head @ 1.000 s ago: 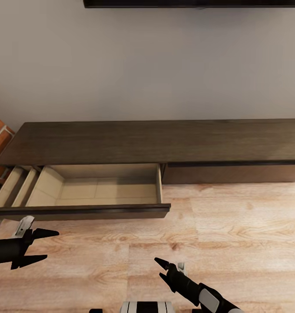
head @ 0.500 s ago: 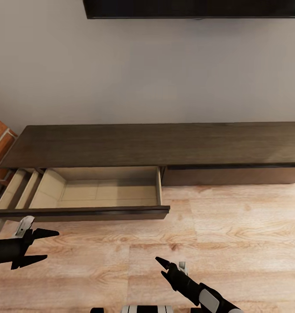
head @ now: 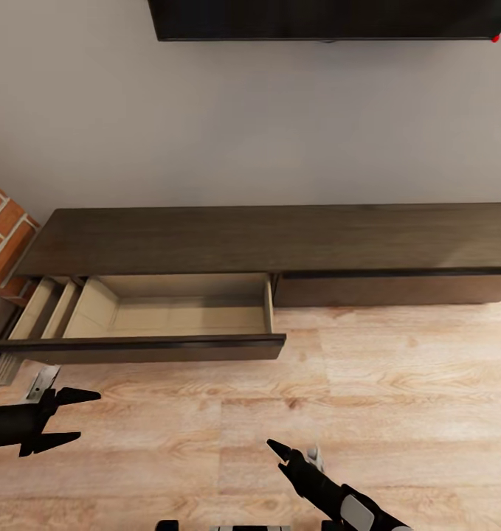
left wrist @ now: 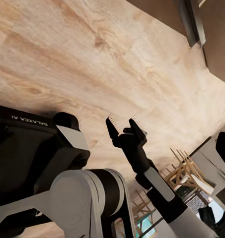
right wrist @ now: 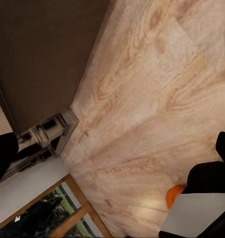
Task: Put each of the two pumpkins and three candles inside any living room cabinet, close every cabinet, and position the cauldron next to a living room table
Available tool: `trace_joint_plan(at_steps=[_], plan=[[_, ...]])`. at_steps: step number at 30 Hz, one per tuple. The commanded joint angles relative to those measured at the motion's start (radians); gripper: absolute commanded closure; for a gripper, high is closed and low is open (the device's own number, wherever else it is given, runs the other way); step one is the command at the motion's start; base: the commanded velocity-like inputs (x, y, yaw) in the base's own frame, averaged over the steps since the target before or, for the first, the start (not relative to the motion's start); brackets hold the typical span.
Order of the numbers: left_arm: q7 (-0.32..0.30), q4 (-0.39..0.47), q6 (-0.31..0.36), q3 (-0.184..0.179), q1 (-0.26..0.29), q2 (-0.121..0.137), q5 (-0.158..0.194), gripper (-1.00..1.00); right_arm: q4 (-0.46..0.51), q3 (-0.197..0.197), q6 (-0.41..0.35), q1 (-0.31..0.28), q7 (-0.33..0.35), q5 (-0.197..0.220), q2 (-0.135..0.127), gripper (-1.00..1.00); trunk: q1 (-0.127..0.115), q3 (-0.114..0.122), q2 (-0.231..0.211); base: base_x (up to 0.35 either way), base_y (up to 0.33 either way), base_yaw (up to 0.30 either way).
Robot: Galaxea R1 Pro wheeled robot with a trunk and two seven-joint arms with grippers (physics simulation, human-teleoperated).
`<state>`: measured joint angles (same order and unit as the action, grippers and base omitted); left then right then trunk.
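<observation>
The cabinet (head: 280, 240) is a long, low dark-brown console against the wall. Its left drawer (head: 169, 313) is pulled out, and its pale beige inside holds nothing; the right drawer front (head: 394, 289) is shut. My left gripper (head: 67, 418) hovers open over the floor in front of the drawer's left end. My right gripper (head: 291, 451) (left wrist: 122, 120) is low over the floor, its fingers apart and empty. A small orange patch (right wrist: 174, 196), perhaps a pumpkin, peeks from behind my own arm. Candles, cauldron and table are out of view.
A black wall-mounted screen (head: 324, 18) hangs above the cabinet. A brick column (head: 3, 236) stands at the cabinet's left end. Light wood floor (head: 398, 413) stretches in front. My base (left wrist: 28, 148) and some wooden furniture (left wrist: 184, 171) appear in the left wrist view.
The whole view has shifted: more of the wall screen shows and the cabinet looks a bit farther off, so the camera moved. Both grippers keep their pose and the drawer stays open.
</observation>
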<state>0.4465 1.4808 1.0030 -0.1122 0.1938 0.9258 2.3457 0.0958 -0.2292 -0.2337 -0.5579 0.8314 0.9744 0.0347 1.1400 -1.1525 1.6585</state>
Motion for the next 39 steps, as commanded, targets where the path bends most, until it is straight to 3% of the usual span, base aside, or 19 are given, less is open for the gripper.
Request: trace_joint_plan(at_steps=[1,6,24,39], plan=[[0.009,0.0,0.0,-0.001,0.001,0.001,0.01,-1.0,-0.001,-0.005,-0.004,0.0,-0.004,0.011,0.0,-1.0,-0.005,0.003,-0.007,-0.33,0.0,0.0],[0.012,0.005,0.0,-0.006,0.001,0.0,0.01,-1.0,-0.012,-0.005,0.035,0.0,-0.031,0.01,0.0,-1.0,-0.024,0.018,-0.042,-0.333,-0.019,0.071],[0.012,0.025,0.0,-0.008,0.001,-0.001,0.01,-1.0,-0.016,-0.006,0.055,0.0,-0.036,0.012,-0.001,-1.0,-0.024,0.018,-0.042,-0.212,-0.181,0.087],[0.012,0.034,0.0,-0.007,0.001,-0.001,0.01,-1.0,-0.028,-0.007,0.079,0.0,-0.037,0.011,-0.001,-1.0,-0.024,0.018,-0.042,-0.107,-0.17,0.264]])
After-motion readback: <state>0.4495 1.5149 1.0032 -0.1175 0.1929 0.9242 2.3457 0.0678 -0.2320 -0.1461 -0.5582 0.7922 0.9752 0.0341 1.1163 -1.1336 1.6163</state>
